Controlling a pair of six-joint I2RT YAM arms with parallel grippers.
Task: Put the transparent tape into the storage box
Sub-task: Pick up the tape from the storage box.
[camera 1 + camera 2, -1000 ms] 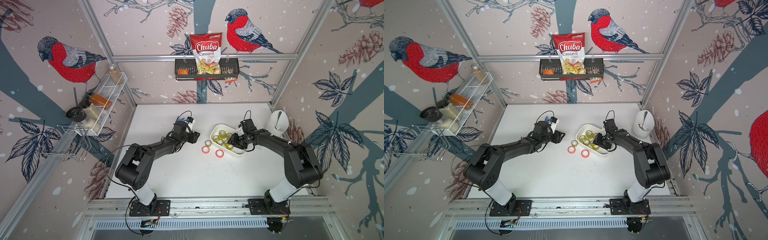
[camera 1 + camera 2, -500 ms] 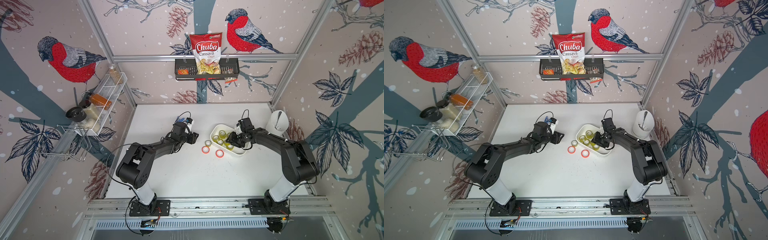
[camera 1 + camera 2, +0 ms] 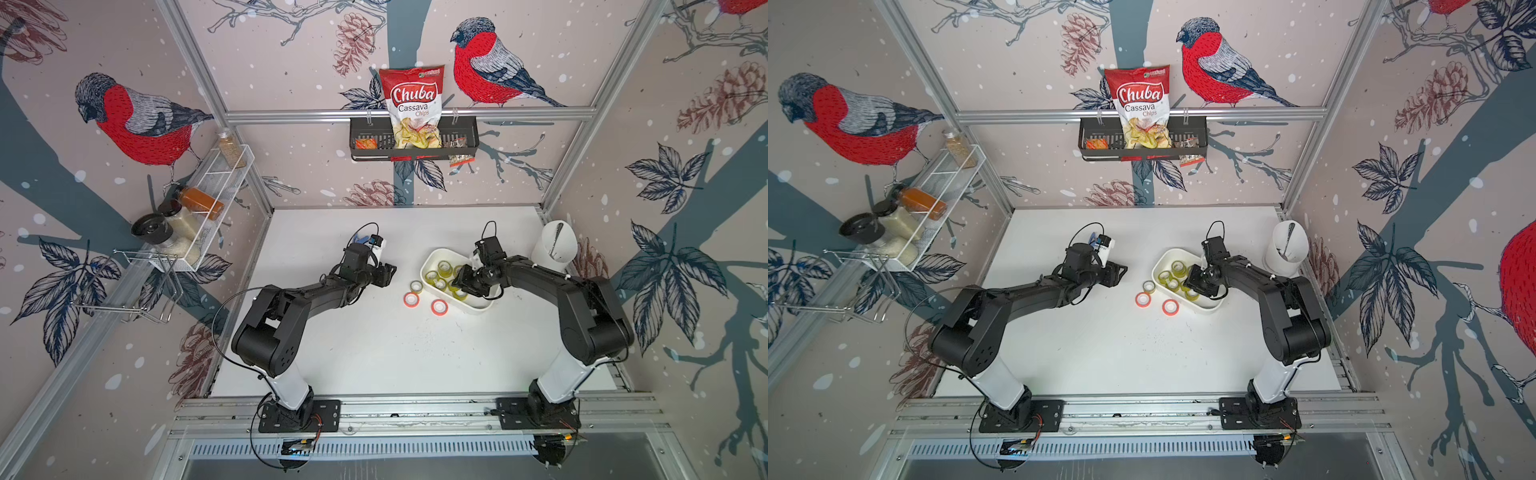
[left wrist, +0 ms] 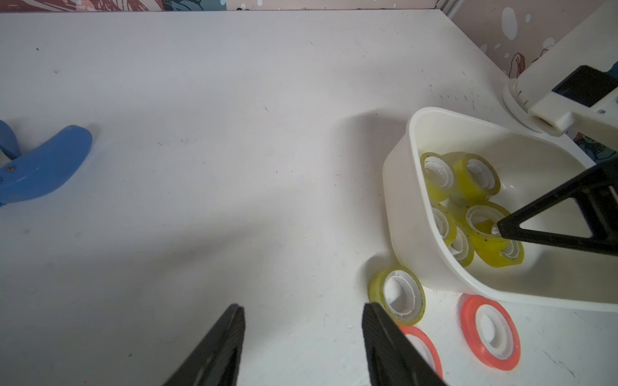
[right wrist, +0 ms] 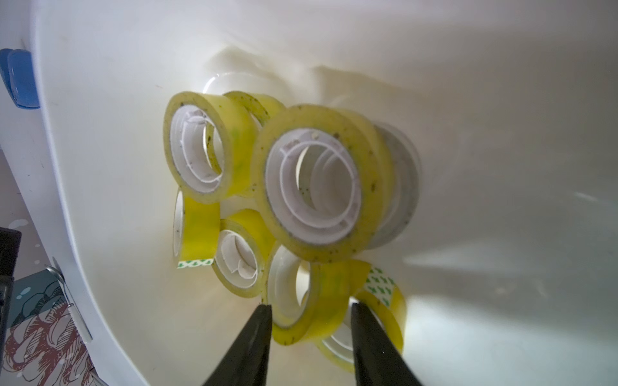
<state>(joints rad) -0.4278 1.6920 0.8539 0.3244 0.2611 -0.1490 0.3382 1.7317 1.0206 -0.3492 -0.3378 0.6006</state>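
The right tool (image 5: 309, 305) reaches down inside the storage box (image 5: 100, 167). Its two fingers are closing on one roll of transparent tape (image 5: 329, 294), with one finger on each flat side of it. This roll stands on its edge low in the box, close among the other yellowish rolls (image 5: 311, 180), which lie piled just ahead of the tool tips. In both top views the same tool is seen within the rim of the box, over the rolls.

The left tool (image 4: 302, 307) hangs above the bare white table (image 4: 200, 133), apart from the right tool. Its fingers stand apart and nothing is between them. Ahead of this tool, between it and the box, a loose transparent roll (image 4: 398, 295) rests on the table. It is outside the box, just beside the wall; if it touches the wall I cannot tell. Two red rolls (image 4: 490, 331) lie flat on the table near the loose roll, also ahead of the left tool. One of them is partly hidden behind a finger.
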